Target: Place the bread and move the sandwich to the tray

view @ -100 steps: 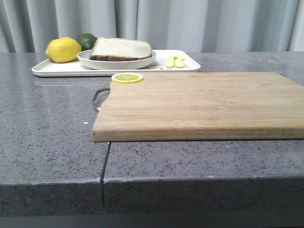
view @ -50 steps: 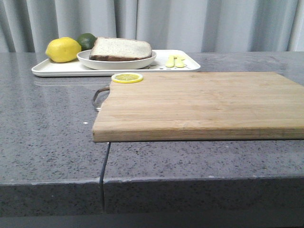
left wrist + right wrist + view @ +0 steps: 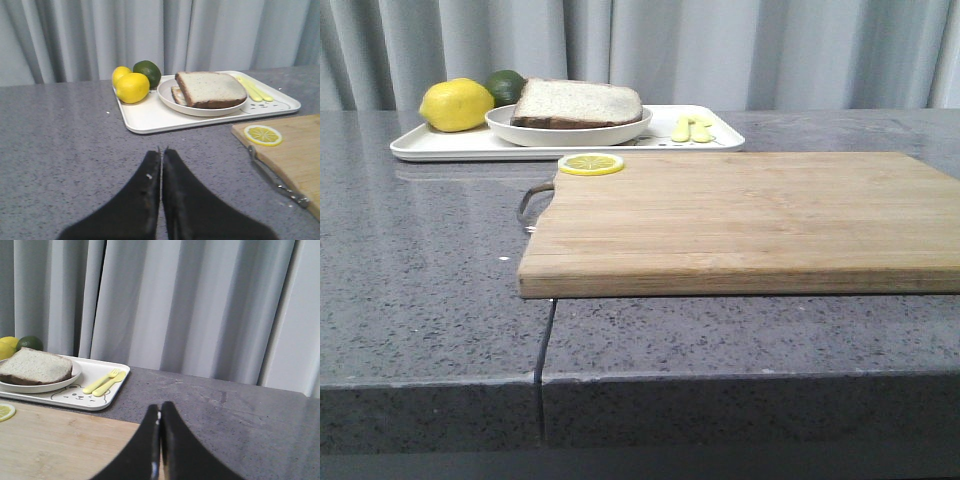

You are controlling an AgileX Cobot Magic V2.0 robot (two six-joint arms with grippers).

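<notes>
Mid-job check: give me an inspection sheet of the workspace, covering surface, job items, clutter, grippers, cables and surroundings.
Surface: grey speckled countertop, with a seam running to its front edge.
Job's things: sandwich on its round white plate, which sits on the tray; top slice in place.
Clutter: wooden cutting board with a metal handle, lemon slice on its corner; lemons, lime and yellow cutlery on the tray.
Grippers: left gripper and right gripper shut, empty, above the counter.
Cables: nothing seen.
Surroundings: grey curtain behind.

Pale grey pleated curtain (image 3: 720, 50) behind — speckled dark grey stone counter (image 3: 420, 260), soft even light.
</notes>
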